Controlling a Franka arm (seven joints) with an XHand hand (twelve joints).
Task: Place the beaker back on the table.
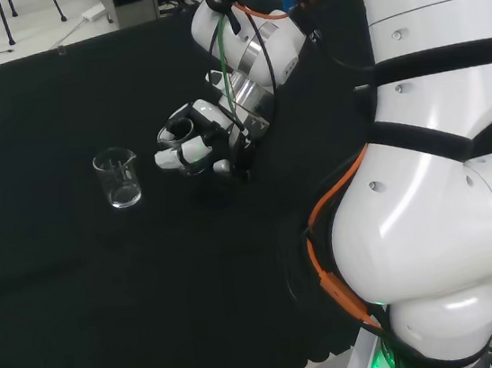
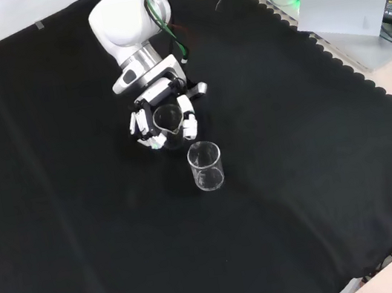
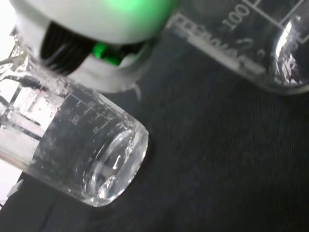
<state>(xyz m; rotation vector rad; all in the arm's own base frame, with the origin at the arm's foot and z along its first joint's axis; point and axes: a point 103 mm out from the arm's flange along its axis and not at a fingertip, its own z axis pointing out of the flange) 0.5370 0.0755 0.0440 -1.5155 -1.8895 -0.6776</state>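
Clear glass beaker (image 2: 167, 120) stands upright in my hand (image 2: 163, 119), fingers curled round it, low over the table (image 2: 85, 248); a second beaker (image 2: 206, 166) stands beside it.

The beaker (image 2: 167, 119) is clear glass with printed graduation marks and a pouring spout, and it appears empty. In the front view it sits upright within the curled fingers of the hand (image 2: 164, 122), low over the black cloth; whether its base touches the cloth cannot be told. In the wrist view its base (image 3: 113, 166) appears close to the cloth.
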